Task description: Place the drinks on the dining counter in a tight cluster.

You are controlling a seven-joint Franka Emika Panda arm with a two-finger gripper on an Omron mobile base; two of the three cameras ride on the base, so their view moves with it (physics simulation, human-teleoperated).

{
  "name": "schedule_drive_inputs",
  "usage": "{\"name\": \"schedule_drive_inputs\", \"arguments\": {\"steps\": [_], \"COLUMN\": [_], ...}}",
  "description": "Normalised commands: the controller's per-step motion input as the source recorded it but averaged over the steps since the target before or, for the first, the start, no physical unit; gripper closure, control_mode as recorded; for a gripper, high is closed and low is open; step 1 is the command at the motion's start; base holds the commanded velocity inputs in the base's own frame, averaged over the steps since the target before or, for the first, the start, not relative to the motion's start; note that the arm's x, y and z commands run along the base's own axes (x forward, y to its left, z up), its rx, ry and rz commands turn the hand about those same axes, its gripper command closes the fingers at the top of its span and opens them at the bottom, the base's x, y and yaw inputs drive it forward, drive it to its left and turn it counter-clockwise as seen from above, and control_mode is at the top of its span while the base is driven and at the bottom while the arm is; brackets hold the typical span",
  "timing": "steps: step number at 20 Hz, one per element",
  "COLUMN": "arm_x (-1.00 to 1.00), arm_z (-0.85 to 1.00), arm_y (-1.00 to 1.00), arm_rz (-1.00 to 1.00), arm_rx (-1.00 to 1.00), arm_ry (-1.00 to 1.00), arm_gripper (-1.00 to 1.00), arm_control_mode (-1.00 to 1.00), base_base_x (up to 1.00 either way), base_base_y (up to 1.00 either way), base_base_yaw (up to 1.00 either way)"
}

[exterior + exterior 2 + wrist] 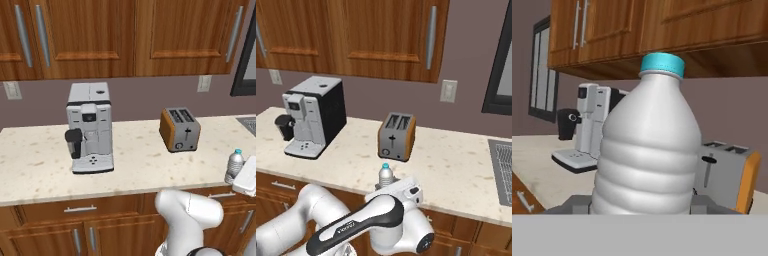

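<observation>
A clear water bottle with a blue cap stands upright near the front edge of the speckled counter below the wall cabinets. My gripper reaches in from the front and is shut on the bottle's lower body. In the hand view the bottle looms very close, with a grey fingertip pressed to each side of its base. I cannot tell whether its base still rests on the counter. The dining counter is out of view.
A silver coffee machine stands on the counter to the left, and an orange-sided toaster sits just behind the bottle. A ribbed grey sink edge lies at the far right. Drawers run under the counter's front.
</observation>
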Motion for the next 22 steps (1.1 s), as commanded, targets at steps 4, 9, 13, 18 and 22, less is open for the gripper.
{"name": "schedule_drive_inputs", "arguments": {"steps": [4,9,13,18,22], "arm_x": [0.00,0.00,0.00,0.00,0.00], "arm_z": [0.00,0.00,0.00,0.00,0.00], "arm_y": [0.00,0.00,0.00,0.00,0.00], "arm_rz": [0.00,0.00,0.00,0.00,0.00], "arm_rx": [0.00,0.00,0.00,0.00,0.00], "arm_ry": [0.00,0.00,0.00,0.00,0.00], "arm_gripper": [1.00,1.00,1.00,1.00,1.00], "arm_control_mode": [1.00,1.00,1.00,1.00,1.00], "base_base_x": [-0.32,-0.13,0.00,0.00,0.00], "base_base_y": [-0.29,-0.17,0.00,0.00,-0.01], "base_base_yaw": [-0.33,-0.63,-0.88,-0.89,-0.89]}}
